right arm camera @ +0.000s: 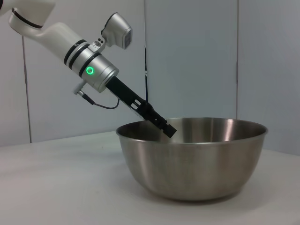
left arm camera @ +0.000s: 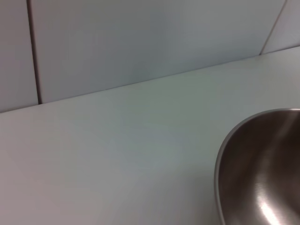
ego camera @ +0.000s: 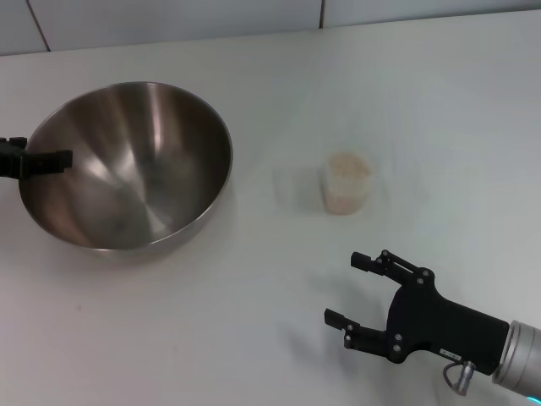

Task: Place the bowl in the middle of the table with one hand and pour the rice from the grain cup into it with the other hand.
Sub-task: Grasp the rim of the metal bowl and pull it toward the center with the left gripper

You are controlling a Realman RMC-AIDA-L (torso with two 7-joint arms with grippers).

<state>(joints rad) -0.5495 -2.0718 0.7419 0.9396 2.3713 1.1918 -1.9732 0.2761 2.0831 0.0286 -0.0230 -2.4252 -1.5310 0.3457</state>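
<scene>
Right end effector (ego camera: 358, 288) agape; bowl (ego camera: 127, 165) apparently gripped

Silver bowl, pale rice and black grippers on white

The bowl (ego camera: 127, 165) was shiny silver-grey steel, brushed inside with bright streaks and darker brownish reflections. At the bowl's rim the left gripper (ego camera: 51, 159) was black, and in the right wrist view its wrist was silver-white with black bands and a small green light. Just beside the bowl, the grain cup (ego camera: 345, 183) was clear and faintly frosted, and the rice (ego camera: 346, 167) in it showed pale beige-white. Farther from the bowl than the cup, the right gripper (ego camera: 358, 288) was matte black with small silver screws, on a silver-grey wrist. The table (ego camera: 254, 338) under the bowl was plain matte white, unpatterned. Behind the bowl the wall (left arm camera: 140, 42) was pale grey-white with thin dark seams.
</scene>
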